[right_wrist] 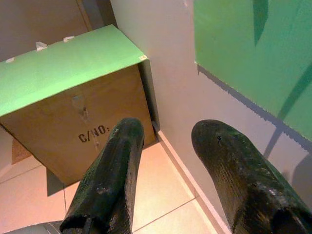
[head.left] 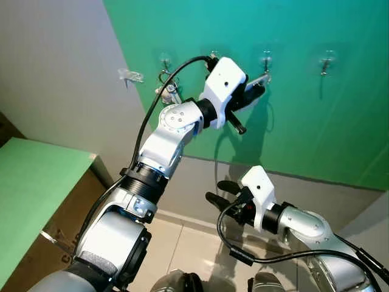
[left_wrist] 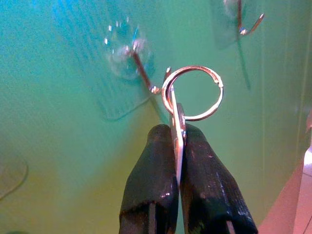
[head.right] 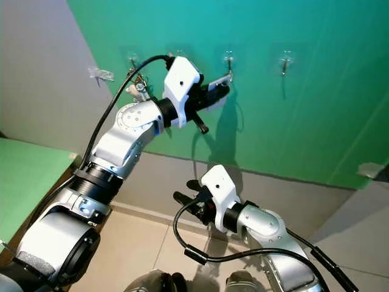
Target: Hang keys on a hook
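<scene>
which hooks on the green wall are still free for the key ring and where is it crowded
Free: the far-right hook, with bare green wall around it. The left gripper holds the key ring at the next hook. Crowded: the left-hand hook, with keys hanging and the arm across.

The key (left_wrist: 178, 127) vanishes between the left gripper (left_wrist: 179, 146) jaws with only its thin edge and ring (left_wrist: 193, 92) showing, while another bunch (head.left: 168, 89) hanging behind that arm (its wrist covers part) is too small to make out.
</scene>
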Motion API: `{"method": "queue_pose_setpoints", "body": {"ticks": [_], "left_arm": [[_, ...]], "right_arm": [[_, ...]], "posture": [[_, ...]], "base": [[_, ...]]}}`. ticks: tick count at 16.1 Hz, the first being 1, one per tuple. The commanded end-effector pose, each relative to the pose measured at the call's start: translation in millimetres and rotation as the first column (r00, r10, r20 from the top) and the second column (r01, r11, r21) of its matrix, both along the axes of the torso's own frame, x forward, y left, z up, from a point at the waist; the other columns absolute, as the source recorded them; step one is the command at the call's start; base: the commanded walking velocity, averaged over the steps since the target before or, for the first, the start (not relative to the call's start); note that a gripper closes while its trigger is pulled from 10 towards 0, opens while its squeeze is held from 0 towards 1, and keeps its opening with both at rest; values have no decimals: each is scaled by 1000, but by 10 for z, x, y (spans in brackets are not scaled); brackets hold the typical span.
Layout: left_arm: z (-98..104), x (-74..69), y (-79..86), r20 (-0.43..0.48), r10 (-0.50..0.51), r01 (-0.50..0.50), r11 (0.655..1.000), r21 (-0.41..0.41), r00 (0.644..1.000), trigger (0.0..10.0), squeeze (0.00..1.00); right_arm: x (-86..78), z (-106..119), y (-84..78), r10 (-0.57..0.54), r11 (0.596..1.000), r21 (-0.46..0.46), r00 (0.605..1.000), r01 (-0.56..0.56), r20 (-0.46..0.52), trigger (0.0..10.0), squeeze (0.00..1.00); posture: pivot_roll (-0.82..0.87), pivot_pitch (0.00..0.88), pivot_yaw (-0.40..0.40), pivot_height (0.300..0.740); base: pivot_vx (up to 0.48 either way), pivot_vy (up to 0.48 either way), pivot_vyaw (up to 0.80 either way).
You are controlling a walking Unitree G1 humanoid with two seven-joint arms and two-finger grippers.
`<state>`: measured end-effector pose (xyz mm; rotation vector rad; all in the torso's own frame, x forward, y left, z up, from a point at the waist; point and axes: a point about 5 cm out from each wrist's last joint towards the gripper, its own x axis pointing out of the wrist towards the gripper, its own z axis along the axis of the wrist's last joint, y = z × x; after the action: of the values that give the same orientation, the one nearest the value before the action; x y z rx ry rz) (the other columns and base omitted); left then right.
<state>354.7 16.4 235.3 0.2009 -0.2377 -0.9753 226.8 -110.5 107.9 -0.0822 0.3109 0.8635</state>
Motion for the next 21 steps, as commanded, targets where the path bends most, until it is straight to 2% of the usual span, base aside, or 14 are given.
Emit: {"method": "queue_pose_setpoints", "body": {"ticks": [1, 3, 6, 9, 13, 14, 16, 17, 18, 19, 21], "left_arm": [[56, 6, 73, 25, 16, -15, 1000, -15, 1000, 0, 0], [-56, -43, 104, -8, 18, -18, 999, -27, 1000, 0, 0], [-109, -122, 175, -27, 34, -36, 998, -56, 999, 0, 0], [-7, -140, 218, 0, 61, -61, 994, -93, 998, 0, 0], [47, -102, 245, 10, 79, -78, 993, -89, 997, 0, 0], [22, -96, 269, 5, 91, -90, 992, -88, 996, 0, 0], [-71, -109, 370, -20, 115, -117, 989, -92, 993, 0, 0], [-154, -126, 467, -51, 135, -139, 986, -94, 990, 0, 0], [-295, -163, 649, -99, 175, -184, 979, -92, 980, 0, 0], [-338, -184, 702, -114, 186, -197, 976, -93, 976, 0, 0], [-402, -226, 781, -134, 208, -221, 970, -96, 969, 0, 0]], "right_arm": [[-31, 37, 47, 25, 1000, 15, 1000, -25, 3, 10000, 0], [-41, 28, 46, 26, 1000, 17, 1000, -26, -6, 10000, 0], [-38, 5, 29, 31, 999, 16, 999, -31, -15, 10000, 0], [-32, 14, 32, 47, 999, 13, 999, -47, -19, 10000, 0], [-10, 25, 41, 43, 999, 10, 999, -43, -15, 10000, 0], [16, 38, 33, 17, 1000, 10, 1000, -17, 0, 10000, 0], [157, 85, -32, -126, 992, 22, 991, 125, 51, 10000, 0], [254, 126, -97, -229, 973, 38, 970, 227, 78, 10000, 0], [335, 185, -153, -305, 952, 40, 945, 302, 116, 10000, 0], [349, 179, -172, -328, 945, 50, 940, 324, 95, 10000, 0], [362, 196, -185, -331, 944, 58, 937, 326, 113, 10000, 0]], "posture": [[-313, 45, 175, 720], [-305, 50, 171, 720], [-292, 54, 157, 720], [-283, 56, 144, 720], [-287, 57, 145, 720], [-290, 58, 149, 720], [-295, 61, 156, 720], [-295, 61, 156, 720], [-296, 65, 157, 720], [-291, 65, 153, 720], [-279, 66, 141, 720]], "base": [[0, 0, 0], [0, 0, 0], [0, 0, 0], [0, 0, 0], [0, 0, 0], [0, 0, 0], [0, 0, 0], [0, 0, 0], [0, 0, 0], [0, 0, -763], [0, 0, -688]]}}
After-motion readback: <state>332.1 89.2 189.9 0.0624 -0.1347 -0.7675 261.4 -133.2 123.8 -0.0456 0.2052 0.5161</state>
